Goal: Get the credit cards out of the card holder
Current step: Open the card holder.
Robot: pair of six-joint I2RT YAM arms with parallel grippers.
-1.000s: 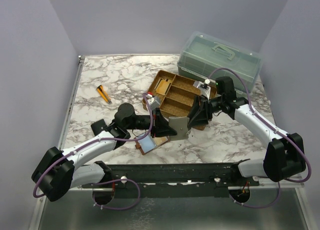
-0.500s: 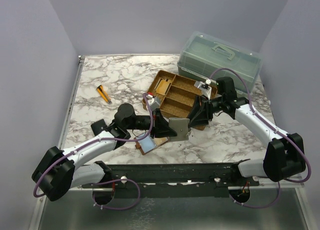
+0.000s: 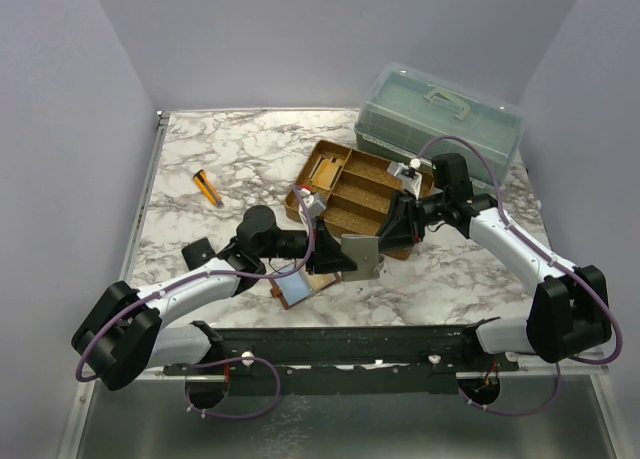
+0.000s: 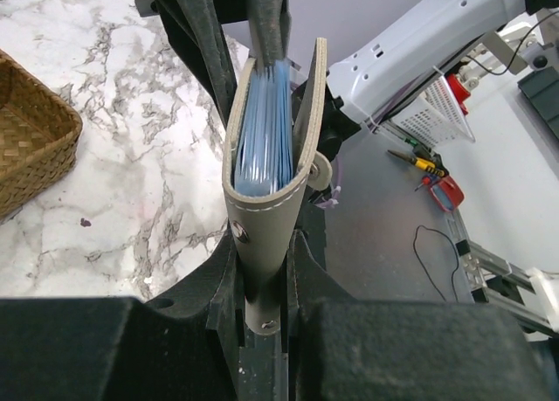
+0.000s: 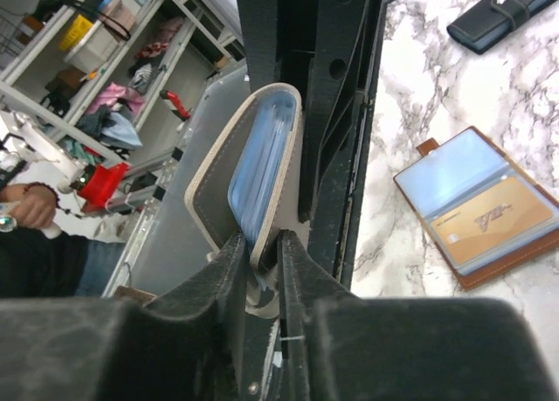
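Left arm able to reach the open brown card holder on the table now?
Probably not yet: the left hand is shut on the grey folder, shared with the right hand. The card holder lies open and uncovered nearby, so releasing should free the way.

L gripper (image 3: 341,264) clamped on grey folder (image 3: 362,255) | R gripper (image 3: 384,241) clamped opp. side | arms meet ctr

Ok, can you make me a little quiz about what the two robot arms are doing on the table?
1. True or false: the reddish-brown leather card holder lies open on the marble table.
2. What do the left gripper and right gripper both grip? A) grey leather folder with blue sleeves B) orange pencil C) green plastic box
3. How many grippers touch the card holder?
Key: 1 true; 2 A; 3 zero.
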